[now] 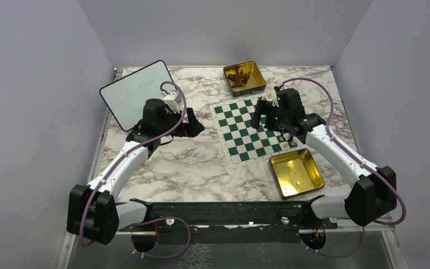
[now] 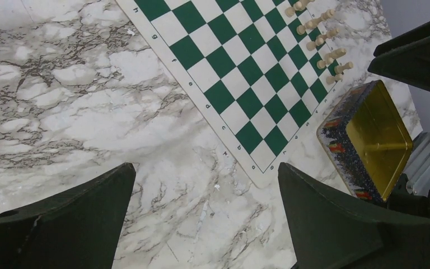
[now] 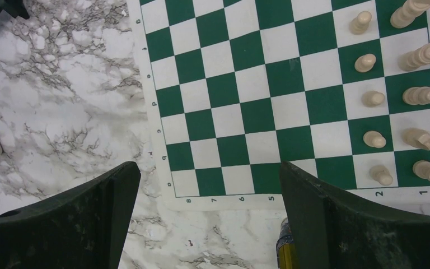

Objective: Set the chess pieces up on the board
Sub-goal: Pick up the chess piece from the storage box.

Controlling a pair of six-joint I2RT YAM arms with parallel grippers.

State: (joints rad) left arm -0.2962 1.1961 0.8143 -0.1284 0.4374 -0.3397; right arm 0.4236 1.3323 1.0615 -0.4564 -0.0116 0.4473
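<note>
A: Right gripper (image 3: pixel 207 168) hangs above the board (image 3: pixel 241 101), jaws wide apart and holding nothing. Left gripper (image 2: pixel 206 168) is equally spread and bare, over the marble surface (image 2: pixel 61 101).
B: Cream pieces (image 3: pixel 374 98) stand in two rows along the board's edge nearest the right arm, seemingly upright, long axes vertical.
A: Dark pieces (image 1: pixel 239 75) lie heaped in the far tin (image 1: pixel 252 91), axes probably mixed.
B: Reaching across could topple the cream rows, and a heap invites grabbing two.

Flat green-and-white checkered chess mat (image 3: pixel 257 115): its white border shows 8, 7, 6, 5, 2, 1 along one edge, small letters along another.
</note>
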